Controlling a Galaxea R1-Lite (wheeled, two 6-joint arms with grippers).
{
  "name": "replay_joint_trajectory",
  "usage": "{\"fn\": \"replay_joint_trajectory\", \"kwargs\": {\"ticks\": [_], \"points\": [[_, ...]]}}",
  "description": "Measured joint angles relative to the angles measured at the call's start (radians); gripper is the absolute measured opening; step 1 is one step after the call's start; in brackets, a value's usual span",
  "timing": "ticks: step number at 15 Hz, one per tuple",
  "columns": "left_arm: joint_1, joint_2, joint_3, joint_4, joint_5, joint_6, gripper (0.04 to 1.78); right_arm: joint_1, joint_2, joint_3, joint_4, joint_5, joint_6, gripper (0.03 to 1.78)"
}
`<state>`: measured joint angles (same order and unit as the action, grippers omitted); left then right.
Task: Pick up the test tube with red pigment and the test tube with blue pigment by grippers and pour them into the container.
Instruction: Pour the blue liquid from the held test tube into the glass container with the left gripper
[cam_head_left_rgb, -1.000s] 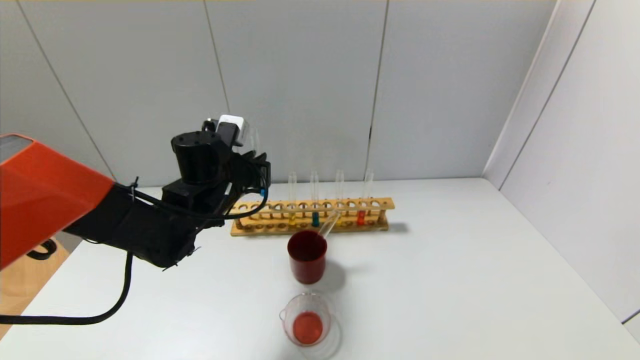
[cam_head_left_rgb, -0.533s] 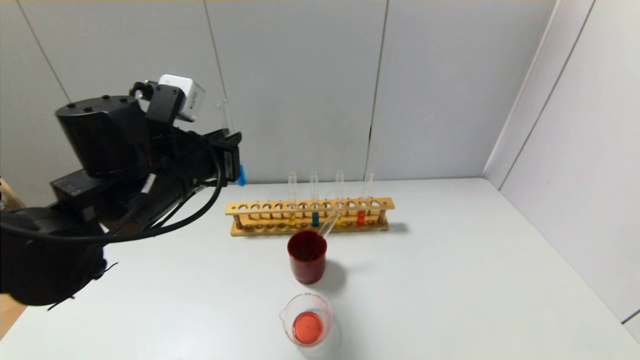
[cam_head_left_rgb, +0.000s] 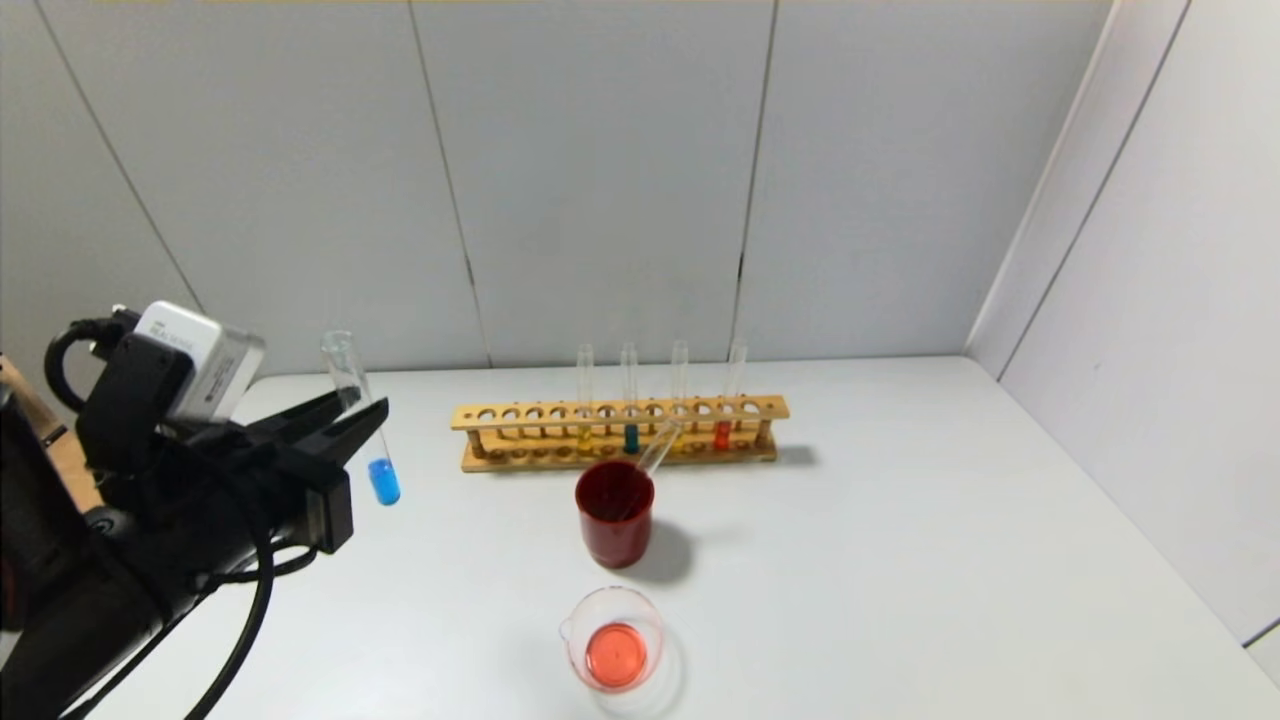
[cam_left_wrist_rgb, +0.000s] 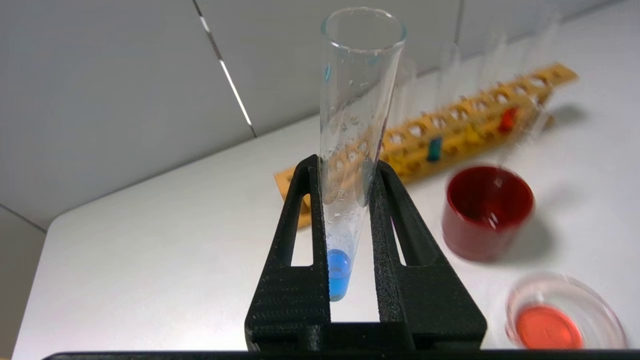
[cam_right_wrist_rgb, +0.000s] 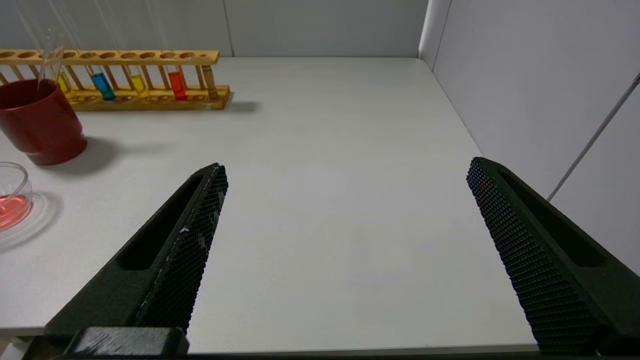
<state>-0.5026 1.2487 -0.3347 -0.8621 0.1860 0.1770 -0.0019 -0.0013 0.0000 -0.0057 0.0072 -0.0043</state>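
High above the table's left, the left gripper (cam_head_left_rgb: 350, 420) pinches an upright clear glass blue-tipped test tube (cam_head_left_rgb: 362, 425); only its own wrist camera shows the right gripper (cam_right_wrist_rgb: 345, 175), fingers spread.

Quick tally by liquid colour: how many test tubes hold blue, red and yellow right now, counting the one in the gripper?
Blue: 2, one in the left gripper as the held tube, one in the wooden rack at
Red: 1
Yellow: 2
Total: 5
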Motion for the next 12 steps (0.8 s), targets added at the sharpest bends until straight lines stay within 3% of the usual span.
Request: {"fn": "replay_joint_trajectory", "kwargs": {"ticks": [5, 12], "points": [[-0.098, -0.059, 0.103, 0.077, -0.001, 0.085, 0.3, 0.0, 0.0, 0.0, 0.0, 0.0, 0.0, 1.75], [-0.181, 0.12, 0.102, 0.113, 0.001, 0.218, 0.3, 0.0, 0.0, 0.0, 0.0, 0.0, 0.0, 1.75]]}}
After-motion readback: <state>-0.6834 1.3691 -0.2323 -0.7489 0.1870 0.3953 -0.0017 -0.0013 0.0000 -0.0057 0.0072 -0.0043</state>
